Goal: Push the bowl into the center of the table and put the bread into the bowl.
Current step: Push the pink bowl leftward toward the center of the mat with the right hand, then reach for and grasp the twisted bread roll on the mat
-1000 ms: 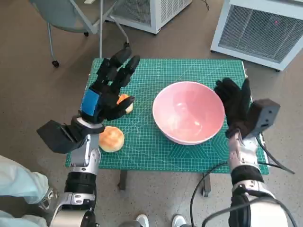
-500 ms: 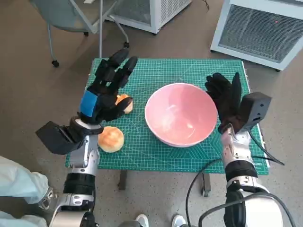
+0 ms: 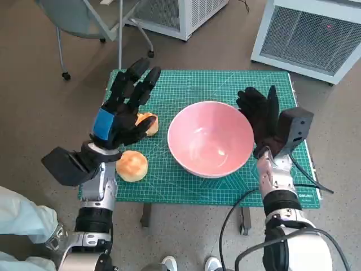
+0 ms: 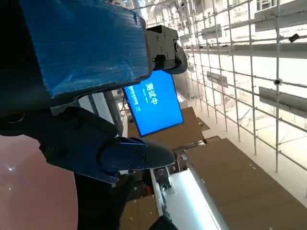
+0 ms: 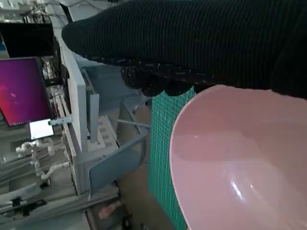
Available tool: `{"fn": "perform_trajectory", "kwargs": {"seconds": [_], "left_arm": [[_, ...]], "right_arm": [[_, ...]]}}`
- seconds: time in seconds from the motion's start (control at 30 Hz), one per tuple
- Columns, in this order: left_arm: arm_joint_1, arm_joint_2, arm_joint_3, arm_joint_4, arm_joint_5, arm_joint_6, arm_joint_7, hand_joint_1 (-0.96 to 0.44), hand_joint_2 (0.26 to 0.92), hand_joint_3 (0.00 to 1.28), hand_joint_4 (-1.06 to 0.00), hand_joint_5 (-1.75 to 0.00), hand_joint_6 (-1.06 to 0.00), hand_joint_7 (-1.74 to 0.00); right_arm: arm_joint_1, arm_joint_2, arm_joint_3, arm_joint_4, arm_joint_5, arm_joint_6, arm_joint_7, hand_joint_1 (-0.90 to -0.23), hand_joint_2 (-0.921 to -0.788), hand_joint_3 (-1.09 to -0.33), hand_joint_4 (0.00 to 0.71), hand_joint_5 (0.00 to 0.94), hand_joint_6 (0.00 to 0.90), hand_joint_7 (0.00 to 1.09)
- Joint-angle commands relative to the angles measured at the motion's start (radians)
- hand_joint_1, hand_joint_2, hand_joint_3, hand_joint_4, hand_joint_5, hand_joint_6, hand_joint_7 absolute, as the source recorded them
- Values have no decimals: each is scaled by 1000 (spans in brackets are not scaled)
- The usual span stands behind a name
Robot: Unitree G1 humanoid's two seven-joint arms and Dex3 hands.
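Observation:
A large pink bowl (image 3: 210,138) stands on the green cutting mat (image 3: 186,84) that covers the table, and fills much of the right wrist view as the bowl (image 5: 240,163). My right hand (image 3: 262,116), gloved and with fingers together, presses flat against the bowl's right rim. Two pieces of bread lie at the mat's left: a round bun (image 3: 132,165) near the front edge and a smaller piece (image 3: 148,123) partly hidden under my left hand (image 3: 123,110). That hand hovers above it with fingers apart, holding nothing.
A chair (image 3: 90,22) stands on the floor beyond the table's far left corner. Two white units (image 3: 316,34) stand at the back. Shoes (image 3: 169,263) show by the table's front edge, and a pale sleeve (image 3: 17,226) at the lower left.
My right hand has pushed the bowl leftward across the mat, toward the middle. The left hand has stayed almost still above the smaller bread.

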Motion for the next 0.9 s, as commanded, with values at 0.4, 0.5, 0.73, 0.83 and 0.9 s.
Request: {"fn": "perform_trajectory", "kwargs": {"seconds": [0.4,0.5,0.73,0.83,0.9], "left_arm": [[-13,28,24,48,6,-37,4,-627,921,315,-208,-2,-61,-416],[-23,32,28,67,6,-44,5,-630,921,317,-210,-3,-64,-408],[-52,42,31,110,20,-71,13,-619,921,312,-212,-3,-74,-390],[-68,51,29,131,39,-88,25,-611,921,307,-213,-3,-80,-385],[-79,62,25,145,61,-103,39,-608,921,306,-214,-3,-86,-383]], "right_arm": [[30,-57,72,-110,-51,-235,70,-532,-921,-718,73,3,53,234],[62,-65,96,-186,-59,-326,97,-541,-921,-715,78,5,53,238],[163,-74,135,-430,-25,-456,174,-581,-921,-706,103,5,8,354],[206,-76,150,-536,-3,-474,200,-592,-921,-706,107,6,2,370],[232,-79,158,-601,16,-473,217,-597,-921,-706,109,6,0,376]]}}
